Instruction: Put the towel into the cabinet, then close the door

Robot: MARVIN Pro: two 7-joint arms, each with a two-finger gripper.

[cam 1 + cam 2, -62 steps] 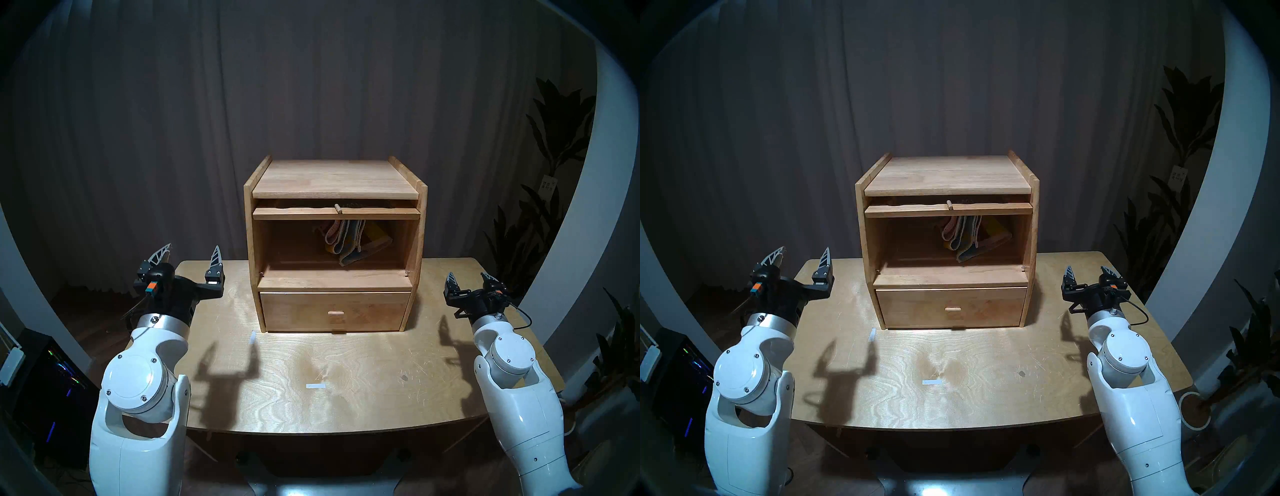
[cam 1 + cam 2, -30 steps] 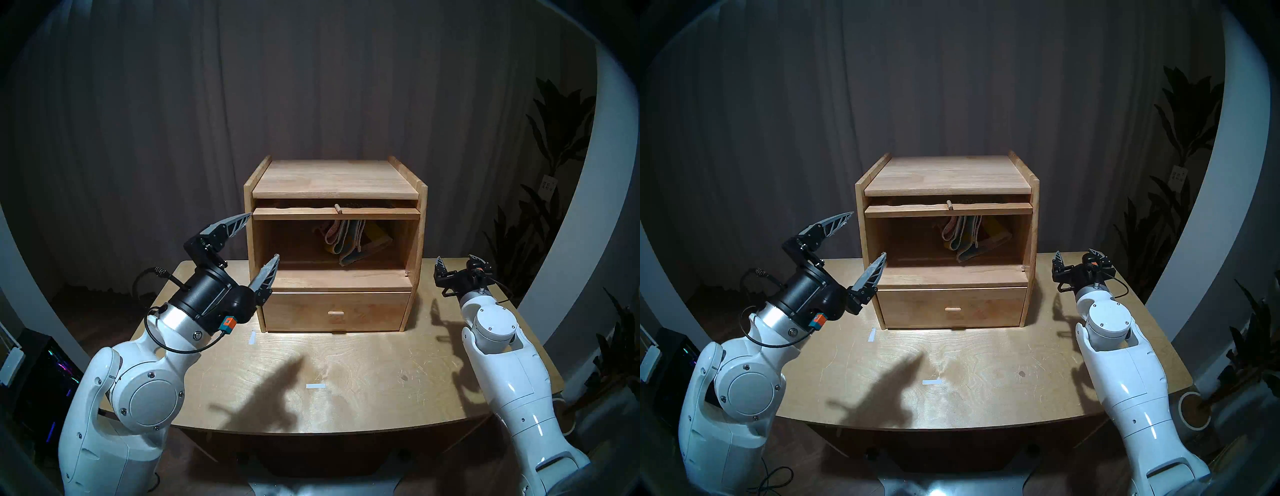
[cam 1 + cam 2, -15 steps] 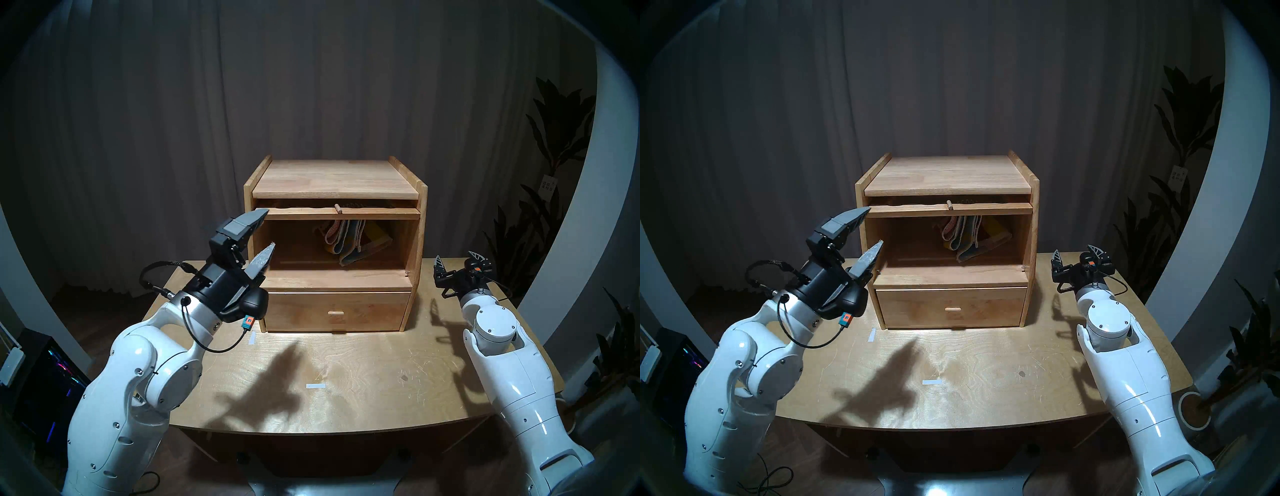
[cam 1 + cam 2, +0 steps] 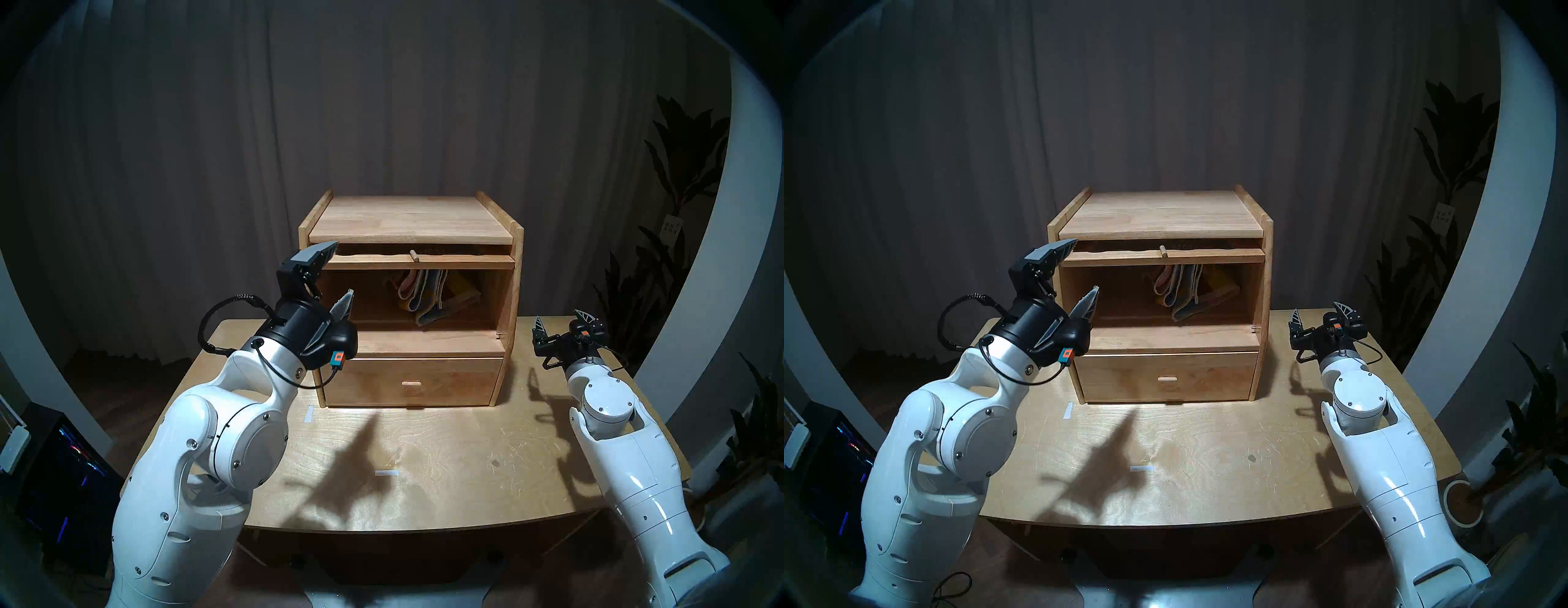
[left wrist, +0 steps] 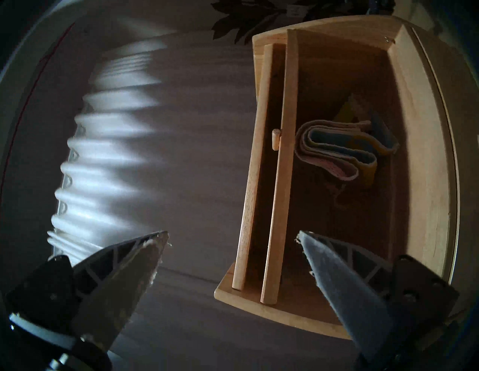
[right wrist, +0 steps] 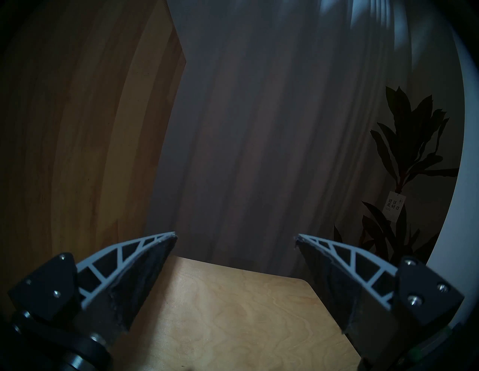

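Observation:
The light-wood cabinet point(image 4: 409, 220) stands at the back of the table, its large compartment open. The folded towel point(image 4: 428, 297) lies inside, right of the middle; it also shows in the left wrist view point(image 5: 337, 152). The door point(image 4: 458, 263) is swung up flat under the top, only its front edge and peg knob point(image 4: 413, 256) showing. My left gripper point(image 4: 343, 269) is open at the opening's left front edge, one finger level with the door's edge, holding nothing. My right gripper point(image 4: 558, 316) is open and empty beside the cabinet's right wall point(image 6: 77, 129).
The drawer point(image 4: 411, 382) below the compartment is shut. Two white tape strips point(image 4: 387, 473) lie on the wooden table point(image 4: 466, 488). A potted plant point(image 4: 679, 191) stands at the right, a dark computer case point(image 4: 63, 467) at the lower left, curtains behind.
My left arm has risen from the table's left side, turned its wrist and moved right and forward to the cabinet's left front. The right gripper has moved slightly forward and drawn a little nearer the cabinet.

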